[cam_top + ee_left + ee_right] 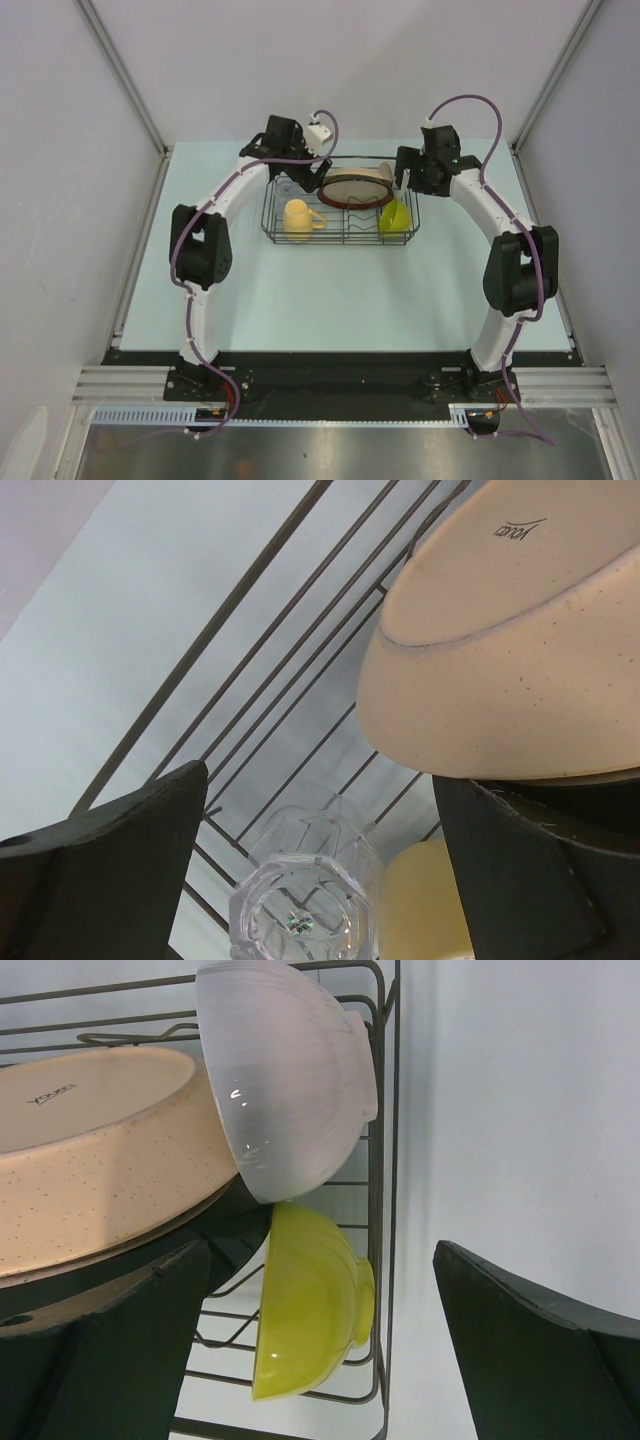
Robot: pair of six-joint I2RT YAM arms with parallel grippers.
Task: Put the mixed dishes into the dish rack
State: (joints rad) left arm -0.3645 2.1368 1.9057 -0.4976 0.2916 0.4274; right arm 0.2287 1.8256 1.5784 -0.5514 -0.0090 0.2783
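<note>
The black wire dish rack (340,232) stands mid-table. In it are the yellow-orange mug (297,219), the lime-green bowl (395,217) and the tan plates (357,185), leaning on edge. My left gripper (293,176) is open over the rack's back left. In the left wrist view the clear glass (305,900) lies on the rack wires (260,630) between my fingers (110,870), untouched, beside the mug (425,905) and a tan plate (500,650). My right gripper (407,172) is open at the rack's back right corner. Its view shows the white bowl (285,1070) above the green bowl (310,1300), both on edge against the plate (100,1150).
Grey enclosure walls (60,150) surround the pale blue table (330,300). A white cable connector (318,130) sits by the left wrist. The rack's right wall (380,1210) runs just beside the bowls.
</note>
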